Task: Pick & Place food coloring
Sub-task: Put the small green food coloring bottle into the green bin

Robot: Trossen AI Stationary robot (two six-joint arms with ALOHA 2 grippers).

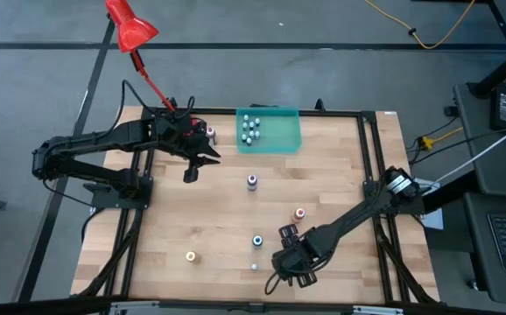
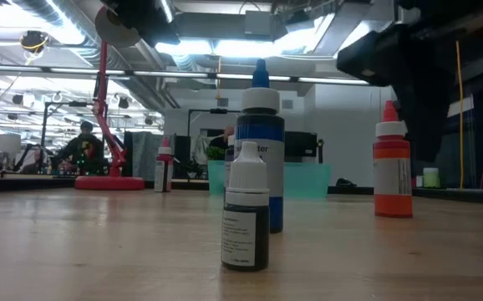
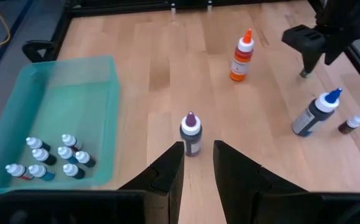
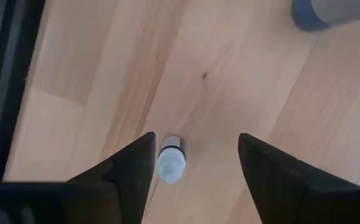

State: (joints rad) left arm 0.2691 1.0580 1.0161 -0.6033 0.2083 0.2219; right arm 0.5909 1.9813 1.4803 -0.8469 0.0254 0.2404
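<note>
Food coloring bottles stand upright on the wooden table: purple (image 1: pixel 252 181), red-orange (image 1: pixel 299 213), blue (image 1: pixel 257 240), yellow (image 1: pixel 190 256), pink (image 1: pixel 210 132), and a tiny white-capped one (image 1: pixel 255 265). Several more tiny bottles (image 3: pixel 49 160) lie in the teal tray (image 1: pixel 284 140). My right gripper (image 4: pixel 195 135) hangs open near the table's front edge, pointing down. The tiny bottle (image 4: pixel 170 163) shows below and between its fingers, untouched. My left gripper (image 3: pixel 198 146) hovers at the far left, slightly open and holding nothing. The purple bottle (image 3: pixel 191 133) stands beyond it.
A red desk lamp (image 1: pixel 130 26) stands at the table's far left corner. Black frame rails (image 1: pixel 375 175) run along the table's edges. Bare wood lies between the scattered bottles in the table's middle. The blue bottle (image 4: pixel 336 12) stands close to my right gripper.
</note>
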